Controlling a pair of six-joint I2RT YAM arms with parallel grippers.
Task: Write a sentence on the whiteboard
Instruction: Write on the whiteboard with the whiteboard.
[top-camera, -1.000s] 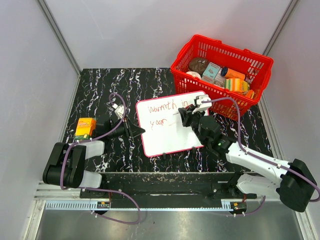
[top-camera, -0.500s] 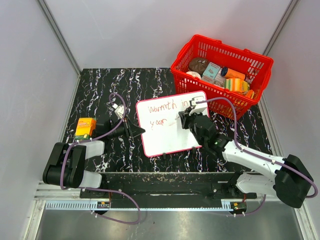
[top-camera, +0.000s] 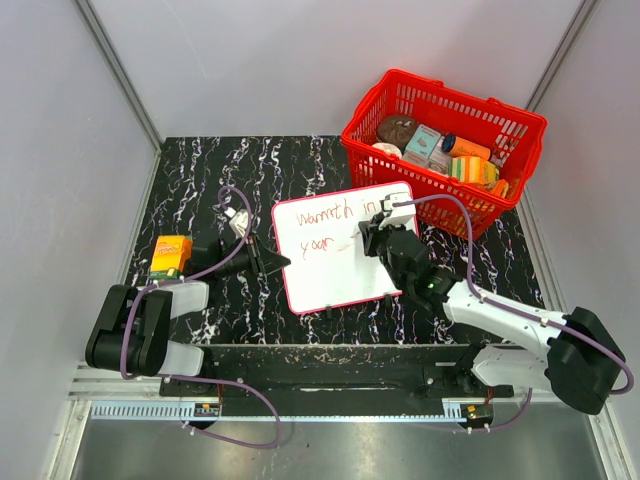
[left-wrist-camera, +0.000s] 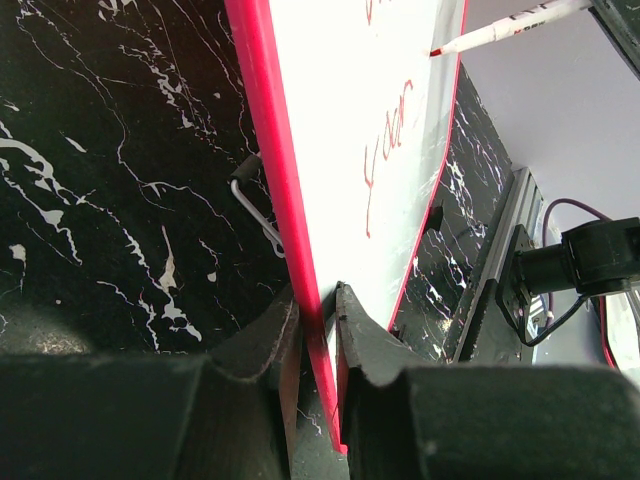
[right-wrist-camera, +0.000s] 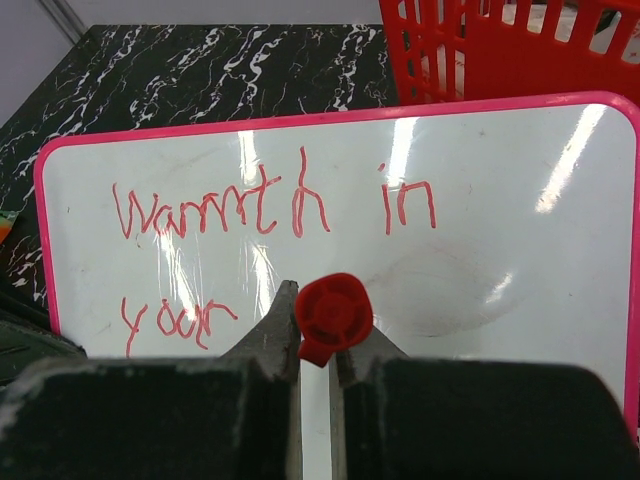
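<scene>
So I've got the left gripper (left-wrist-camera: 318, 310) pinching the whiteboard's (top-camera: 335, 275) left edge. The right gripper (right-wrist-camera: 312, 330) is clamped on a red-capped marker (right-wrist-camera: 333, 312), tip right of "your"; can't tell if it touches. The sentence (right-wrist-camera: 270, 215) reads "warmth in your". The board sits mid-table, far corner beside the red basket (top-camera: 470, 95), which holds boxes and an orange bottle (top-camera: 468, 148).

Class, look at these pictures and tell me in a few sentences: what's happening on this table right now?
Two robot arms are writing on a whiteboard. The left gripper clamps the board's left edge, steadying it. The right gripper grips a red marker, its tip close to the board just right of "your"; whether it touches is unclear. The sentence reads "warmth in your" so far, in two lines.
</scene>
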